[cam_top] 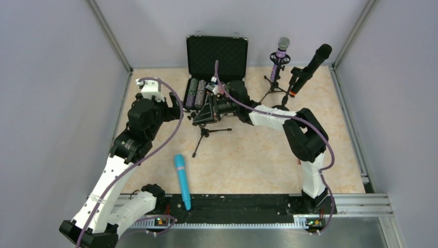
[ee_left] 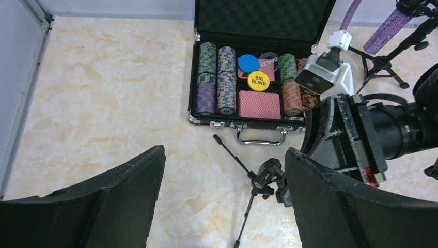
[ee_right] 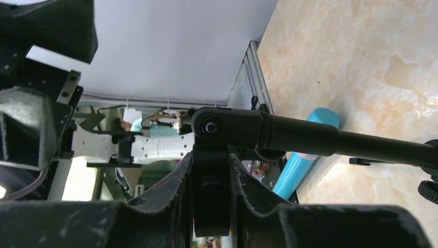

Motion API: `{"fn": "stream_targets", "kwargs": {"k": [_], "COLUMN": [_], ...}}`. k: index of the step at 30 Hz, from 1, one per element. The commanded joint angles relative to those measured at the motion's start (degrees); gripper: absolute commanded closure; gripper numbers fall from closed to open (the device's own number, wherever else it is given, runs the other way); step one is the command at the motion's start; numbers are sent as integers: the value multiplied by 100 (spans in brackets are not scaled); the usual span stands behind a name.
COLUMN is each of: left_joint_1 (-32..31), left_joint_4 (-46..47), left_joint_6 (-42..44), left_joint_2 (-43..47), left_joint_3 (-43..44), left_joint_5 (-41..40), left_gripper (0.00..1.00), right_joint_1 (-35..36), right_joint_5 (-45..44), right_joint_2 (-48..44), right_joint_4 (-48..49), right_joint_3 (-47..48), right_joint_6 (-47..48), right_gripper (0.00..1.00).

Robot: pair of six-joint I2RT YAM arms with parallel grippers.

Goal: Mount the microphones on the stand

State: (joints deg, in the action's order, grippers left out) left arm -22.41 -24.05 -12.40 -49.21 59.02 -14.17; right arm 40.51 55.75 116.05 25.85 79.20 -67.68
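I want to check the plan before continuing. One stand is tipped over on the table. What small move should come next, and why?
Probably lift the right end effector a little, to tilt the stand upright. It is shut on the stand's head, the stand leans over with its legs off to one side, and the turquoise microphone lies unmounted.

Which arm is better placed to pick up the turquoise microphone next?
Left, probably. The left pincer is open and empty, and the turquoise microphone lies nearer that arm's base. The right pincer is shut on the empty stand.
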Motion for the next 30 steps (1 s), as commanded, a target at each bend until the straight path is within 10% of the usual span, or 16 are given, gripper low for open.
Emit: {"fn": "stream_targets", "kwargs": {"k": [1, 20, 25, 30], "left_joint_1": [24, 26, 28, 28], "left_joint_4": [185, 278, 277, 325], "left_joint_6": [-112, -252, -271, -334], "left_joint_2": [97, -57, -87, -117], "left_joint_3": [-56, -88, -92, -110], "left_joint_5": [97, 304, 339, 392], "left_gripper": [11, 12, 12, 12], "right_joint_1": [36, -57, -140, -431], "right_joint_5": [422, 1549, 2100, 2608], "right_joint_2": [-810, -1862, -1856, -1172], "right_joint_4": [-356, 537, 2546, 6995], "right_joint_3": [329, -1120, -1736, -2096], "right_joint_6": [521, 263, -1098, -4427], "right_gripper": [98, 100, 100, 100]}}
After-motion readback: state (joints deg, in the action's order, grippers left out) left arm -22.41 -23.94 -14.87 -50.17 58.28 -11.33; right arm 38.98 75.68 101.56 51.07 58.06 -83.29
